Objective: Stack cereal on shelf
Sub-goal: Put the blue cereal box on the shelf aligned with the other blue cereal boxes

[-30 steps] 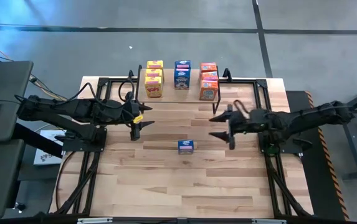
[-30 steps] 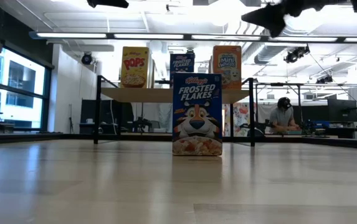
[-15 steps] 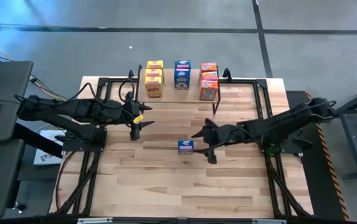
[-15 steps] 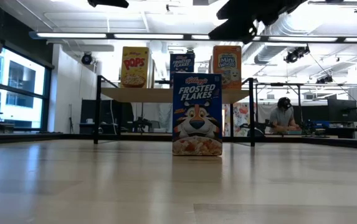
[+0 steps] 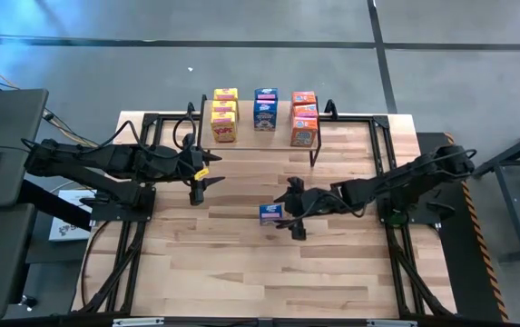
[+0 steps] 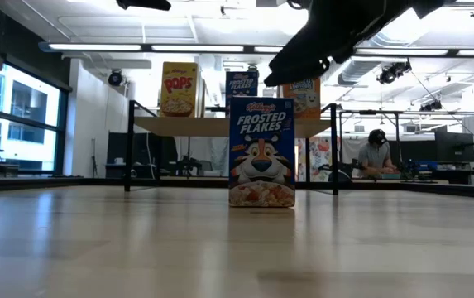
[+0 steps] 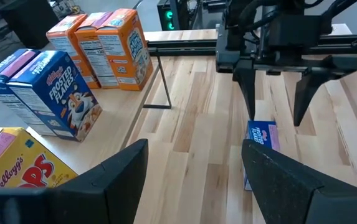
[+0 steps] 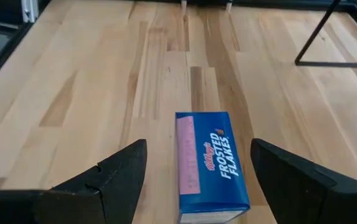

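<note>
From above, eight small cardboard cereal boxes sit in three rows on the low wood-topped shelf. One blue box stands alone mid-table, so one placement seems left. The right gripper hovers just beside it, fingers spread; the left gripper waits spread, well apart.

At table height, the lone box reads "Kellogg's Frosted Flakes"; "Pops" shows on the yellow box behind.

The right wrist view shows nothing pinched; the box's top probably reads "Frosted Flakes" too.
</note>
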